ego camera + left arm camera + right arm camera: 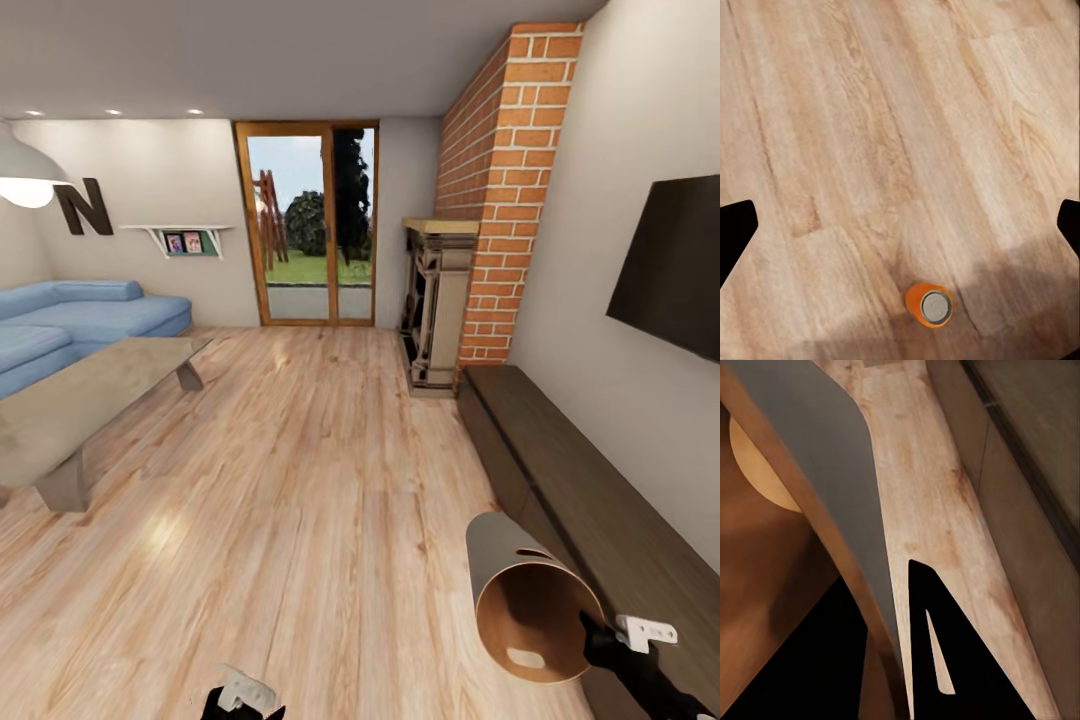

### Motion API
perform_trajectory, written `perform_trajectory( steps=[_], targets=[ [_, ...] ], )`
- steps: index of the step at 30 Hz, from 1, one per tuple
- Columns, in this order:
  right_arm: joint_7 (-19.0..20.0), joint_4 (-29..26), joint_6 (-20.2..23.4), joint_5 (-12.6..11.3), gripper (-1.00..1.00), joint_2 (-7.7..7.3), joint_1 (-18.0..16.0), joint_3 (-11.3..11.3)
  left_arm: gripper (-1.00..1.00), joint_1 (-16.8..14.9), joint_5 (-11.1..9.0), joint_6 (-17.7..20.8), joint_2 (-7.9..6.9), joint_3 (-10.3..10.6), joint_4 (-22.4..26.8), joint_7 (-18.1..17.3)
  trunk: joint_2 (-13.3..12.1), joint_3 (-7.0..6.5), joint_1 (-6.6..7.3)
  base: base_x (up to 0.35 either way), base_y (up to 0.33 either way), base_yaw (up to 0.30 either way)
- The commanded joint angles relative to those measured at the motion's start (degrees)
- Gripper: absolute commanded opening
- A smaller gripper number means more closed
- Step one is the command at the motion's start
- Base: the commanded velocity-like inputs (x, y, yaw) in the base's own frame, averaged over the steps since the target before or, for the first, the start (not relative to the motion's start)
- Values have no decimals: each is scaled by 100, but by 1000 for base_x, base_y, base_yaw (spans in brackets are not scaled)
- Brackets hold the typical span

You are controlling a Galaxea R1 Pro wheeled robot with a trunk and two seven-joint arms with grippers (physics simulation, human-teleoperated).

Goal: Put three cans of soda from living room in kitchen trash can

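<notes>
left gripper [900, 225] hangs spread apart, clear above the orange soda can [929, 305], which stands upright on the wood floor [900, 112], long axis vertical, just near of the fingertips. right gripper [612, 640] is clamped on the trash can [525, 590] rim, bin tipped with its mouth toward the robot. head view adds sofa [80, 320] and fireplace [438, 300].

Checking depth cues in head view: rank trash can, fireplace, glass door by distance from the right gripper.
1. trash can: held at the rim by the right gripper, tipped on its side.
2. fireplace: ahead, beside the brick chimney.
3. glass door: far wall.
</notes>
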State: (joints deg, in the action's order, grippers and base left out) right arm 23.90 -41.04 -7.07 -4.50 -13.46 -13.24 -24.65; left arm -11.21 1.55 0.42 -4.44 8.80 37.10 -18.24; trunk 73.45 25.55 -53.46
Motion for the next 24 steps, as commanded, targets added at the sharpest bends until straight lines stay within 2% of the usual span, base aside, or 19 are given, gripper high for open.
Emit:
perform_trajectory(
  steps=[1,4,12,22,24],
  targets=[
    [27,-9,3,-43,-100,-1,-3,-6,100,-2,2,91,47,127,-4,9,0,-1,0,125,-3,0],
    [27,-9,4,-18,-100,-9,-3,10,100,-4,-3,185,94,307,-8,22,0,-1,0,74,-2,0],
    [27,-9,3,133,-100,-17,-3,98,100,-4,-15,226,124,378,-6,75,0,-1,0,15,0,0],
    [27,-13,-1,154,-100,-38,-3,109,100,-4,-24,238,209,385,3,203,401,179,-220,0,0,0],
    [27,-17,2,153,-100,-45,-3,113,100,-11,-32,256,279,392,38,202,482,215,-263,0,0,0]
  ],
)
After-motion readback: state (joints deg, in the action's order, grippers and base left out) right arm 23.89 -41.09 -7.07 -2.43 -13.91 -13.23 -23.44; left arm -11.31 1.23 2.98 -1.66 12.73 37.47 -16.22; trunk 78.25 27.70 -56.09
